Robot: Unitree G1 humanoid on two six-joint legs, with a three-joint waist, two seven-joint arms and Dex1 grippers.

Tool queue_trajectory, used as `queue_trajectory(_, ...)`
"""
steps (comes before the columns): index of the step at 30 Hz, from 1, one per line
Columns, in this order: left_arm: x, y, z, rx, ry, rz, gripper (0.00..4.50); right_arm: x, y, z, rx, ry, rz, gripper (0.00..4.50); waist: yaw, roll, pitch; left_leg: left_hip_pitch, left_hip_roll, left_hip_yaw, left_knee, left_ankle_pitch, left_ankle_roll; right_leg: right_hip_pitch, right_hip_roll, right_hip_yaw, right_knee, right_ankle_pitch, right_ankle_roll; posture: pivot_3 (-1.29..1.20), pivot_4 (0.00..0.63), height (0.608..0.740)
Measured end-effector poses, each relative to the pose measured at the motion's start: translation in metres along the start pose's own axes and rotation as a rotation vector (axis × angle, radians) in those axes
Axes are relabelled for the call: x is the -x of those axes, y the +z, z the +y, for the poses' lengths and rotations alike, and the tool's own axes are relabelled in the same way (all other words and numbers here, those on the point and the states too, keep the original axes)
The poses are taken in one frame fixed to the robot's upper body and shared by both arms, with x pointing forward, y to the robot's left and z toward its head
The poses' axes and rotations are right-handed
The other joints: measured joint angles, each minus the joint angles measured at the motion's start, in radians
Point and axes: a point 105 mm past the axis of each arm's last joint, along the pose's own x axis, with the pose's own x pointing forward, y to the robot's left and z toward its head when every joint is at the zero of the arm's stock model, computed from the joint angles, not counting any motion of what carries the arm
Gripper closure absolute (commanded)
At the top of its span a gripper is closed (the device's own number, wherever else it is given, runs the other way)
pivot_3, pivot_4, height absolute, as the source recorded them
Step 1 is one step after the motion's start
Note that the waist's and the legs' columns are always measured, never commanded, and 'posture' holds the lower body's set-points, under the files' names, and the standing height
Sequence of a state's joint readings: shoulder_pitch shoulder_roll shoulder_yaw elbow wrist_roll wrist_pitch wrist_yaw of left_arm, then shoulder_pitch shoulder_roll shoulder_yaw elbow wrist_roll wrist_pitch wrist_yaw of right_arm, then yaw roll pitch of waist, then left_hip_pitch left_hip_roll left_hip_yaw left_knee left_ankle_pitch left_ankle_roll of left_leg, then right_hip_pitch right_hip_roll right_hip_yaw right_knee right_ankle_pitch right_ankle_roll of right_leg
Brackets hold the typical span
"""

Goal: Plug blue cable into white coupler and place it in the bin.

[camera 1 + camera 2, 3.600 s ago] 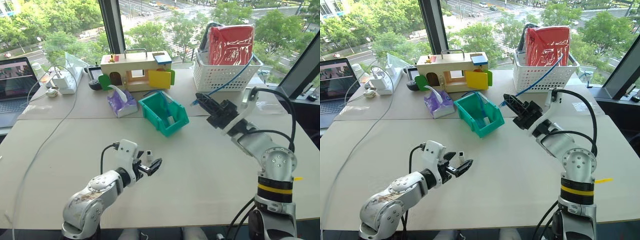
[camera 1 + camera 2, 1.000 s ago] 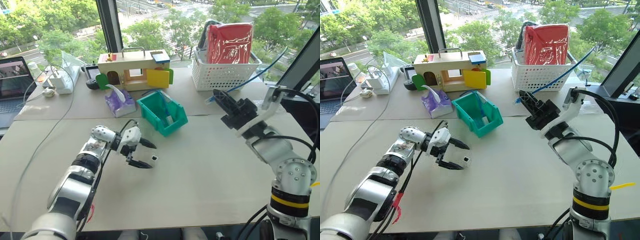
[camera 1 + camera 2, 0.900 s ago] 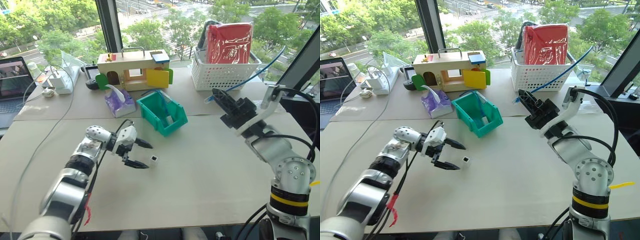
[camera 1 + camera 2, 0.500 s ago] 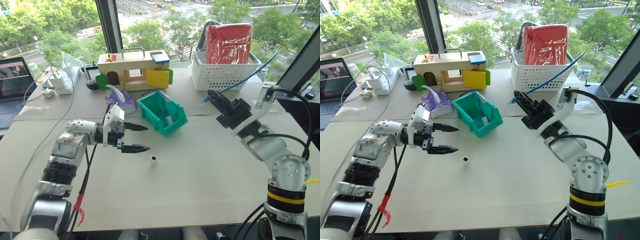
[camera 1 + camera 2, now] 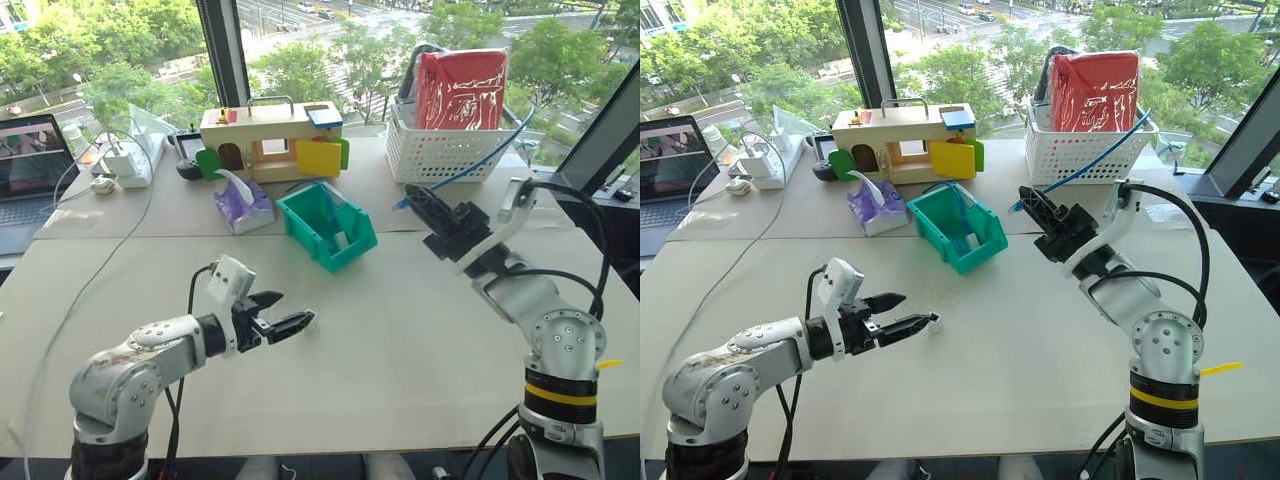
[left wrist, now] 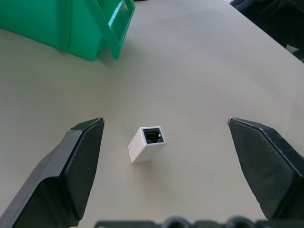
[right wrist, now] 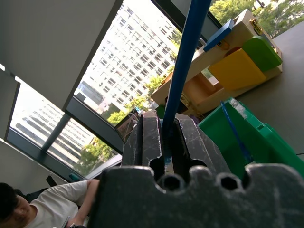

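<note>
The white coupler (image 6: 147, 144) rests on the table with its dark socket turned up; it is also just off the fingertip (image 5: 308, 320). My left gripper (image 6: 165, 124) is open, low over the table, one finger on each side of the coupler and touching neither side. My right gripper (image 5: 412, 198) hangs raised at the right, shut on the blue cable (image 5: 478, 162), which runs back over the basket. In the right wrist view the cable (image 7: 183, 71) rises from between the closed fingers. The teal bin (image 5: 356, 250) stands behind the coupler, between the two grippers.
A white lattice basket (image 5: 450, 155) with a red bag stands at the back right. A wooden toy house (image 5: 268, 140), a purple tissue pack (image 5: 243, 206), a power strip with white cords (image 5: 125, 160) and a laptop (image 5: 28, 160) line the back left. A person (image 7: 28, 204) sits beyond.
My left gripper swung away to the left of the coupler, then drew back and rose a little behind it, rolled so its open fingers flank it. The right gripper stays put.
</note>
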State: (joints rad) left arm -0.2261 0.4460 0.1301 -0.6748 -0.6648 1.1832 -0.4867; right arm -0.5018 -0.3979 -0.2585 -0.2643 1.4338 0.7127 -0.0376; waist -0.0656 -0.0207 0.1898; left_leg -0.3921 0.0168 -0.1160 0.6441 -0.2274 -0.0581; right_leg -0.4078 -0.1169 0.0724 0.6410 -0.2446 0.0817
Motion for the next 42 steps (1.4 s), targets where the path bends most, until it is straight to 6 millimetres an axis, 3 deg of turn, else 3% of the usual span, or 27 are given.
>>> queue_trajectory(9,-0.029,-0.017,-0.004,-0.006,0.17,0.04,0.01,0.0,-0.003,-0.001,0.001,-0.012,0.02,4.5,0.004,0.0,0.0,0.001,0.0,0.0,0.0,0.0,0.0,0.002,0.0,0.0,-0.001,0.0,0.0,0.0,0.15,0.74)
queue_trajectory(20,-0.053,-0.034,0.0,-0.047,0.214,0.071,0.01,0.003,0.001,-0.001,0.016,-0.037,0.019,4.5,0.008,0.0,0.0,0.001,0.0,0.0,0.0,0.0,0.0,0.002,0.0,0.0,-0.002,0.0,0.0,0.0,0.15,0.74)
queue_trajectory(23,-0.054,-0.036,0.005,-0.079,0.232,0.068,0.7,0.004,0.002,0.0,0.02,-0.038,0.013,4.5,0.008,0.0,0.0,0.001,0.0,0.0,0.0,0.0,0.0,0.002,0.0,0.0,-0.002,0.0,0.0,0.0,0.15,0.74)
queue_trajectory(30,-0.054,-0.039,0.009,-0.103,0.243,0.053,3.32,0.004,0.003,0.0,0.022,-0.041,0.01,4.5,0.011,0.0,0.0,0.001,0.0,0.0,0.0,0.0,0.0,0.002,0.0,0.0,-0.002,0.0,0.0,0.0,0.15,0.74)
queue_trajectory(32,-0.054,-0.038,0.009,-0.105,0.232,0.043,3.85,0.004,0.003,0.0,0.022,-0.041,0.01,4.5,0.012,0.0,0.0,0.001,0.0,0.0,0.0,0.0,0.0,0.002,0.0,0.0,-0.002,0.0,0.0,0.0,0.15,0.74)
queue_trajectory(38,-0.057,-0.025,0.008,-0.18,0.058,0.005,3.84,0.004,0.003,0.0,0.022,-0.039,0.008,4.5,0.014,0.0,0.0,0.001,0.0,0.0,0.0,0.0,0.0,0.002,0.0,0.0,-0.003,0.0,-0.001,0.0,0.15,0.74)
queue_trajectory(42,-0.049,-0.005,0.018,-0.364,-0.258,0.008,3.84,0.004,0.003,0.001,0.021,-0.032,0.006,4.5,0.015,0.0,0.0,0.001,0.0,0.001,-0.001,0.0,0.0,0.001,0.001,0.0,-0.003,0.0,-0.001,0.0,0.15,0.74)
